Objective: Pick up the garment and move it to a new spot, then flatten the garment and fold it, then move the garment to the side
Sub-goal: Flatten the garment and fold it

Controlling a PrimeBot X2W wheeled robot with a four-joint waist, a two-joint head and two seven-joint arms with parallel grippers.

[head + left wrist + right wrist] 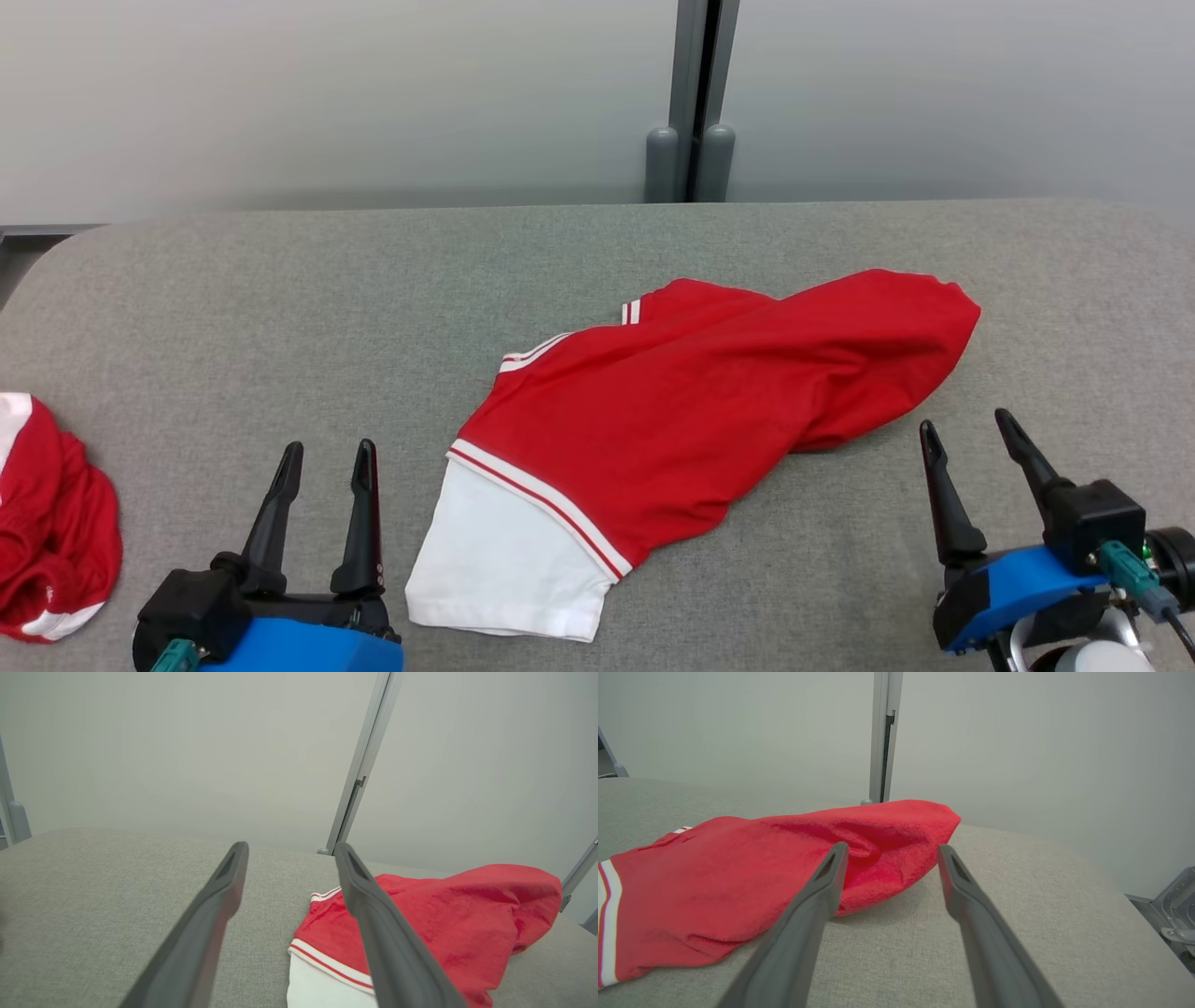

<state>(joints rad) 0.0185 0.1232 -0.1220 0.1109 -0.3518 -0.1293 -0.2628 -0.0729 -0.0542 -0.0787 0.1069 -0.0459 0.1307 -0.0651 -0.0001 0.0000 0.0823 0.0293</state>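
Note:
The garment (691, 411) is a red shirt with white sleeve ends and white-red trim, lying loosely bunched on the grey table (280, 317) at the centre. It also lies in the left wrist view, garment (439, 919), and the right wrist view, garment (738, 882). My left gripper (327, 457) stands open at the lower left, just left of the white sleeve, holding nothing. Near the shirt's right end my right gripper (966, 427) is open and empty. In the wrist views, both the left gripper (289, 851) and the right gripper (889, 851) have their fingers spread over bare table.
A second crumpled red and white garment (51, 532) lies at the table's left edge. A grey post (695, 103) stands behind the table against a pale wall. Bare table surface stretches behind and to the left of the shirt.

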